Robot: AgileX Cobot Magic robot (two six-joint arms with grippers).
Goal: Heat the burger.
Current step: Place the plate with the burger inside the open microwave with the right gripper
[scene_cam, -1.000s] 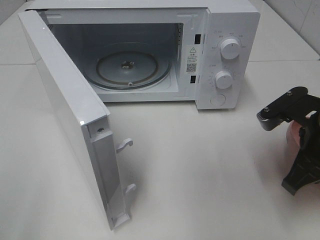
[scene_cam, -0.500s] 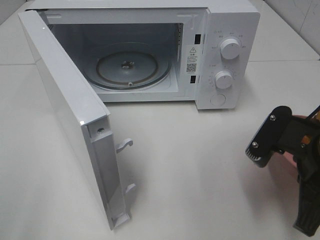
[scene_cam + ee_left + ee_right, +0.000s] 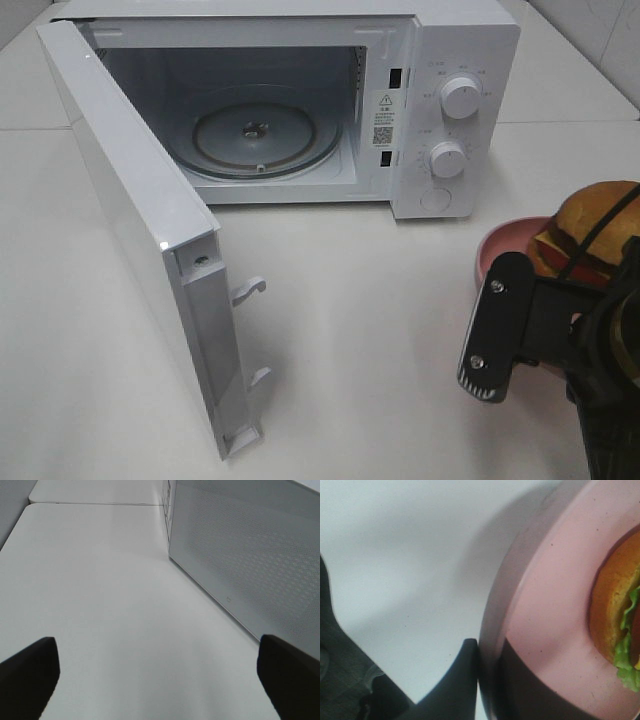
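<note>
Two jaws of the right gripper are seen pinched shut on the rim of the pink plate, one outside the rim and one on its inner face, so the plate is what is held. One burger is carried on that plate, at the right edge of the scene, nearer than the microwave and to its right. The shadow cast on the table suggests that the plate is raised off it. The step in hand is judged to be the carrying of plate and burger into the microwave. It would be done well if the plate is held level, since the burger is only resting there, and if it is swung left and far through the opening, clear of the control panel, then set centred on the glass turntable. The left gripper is spread wide and holds nothing, beside the outer face of the open door. Counted: two grippers, one plate, one burger, one microwave, one door, one turntable, two knobs.
</note>
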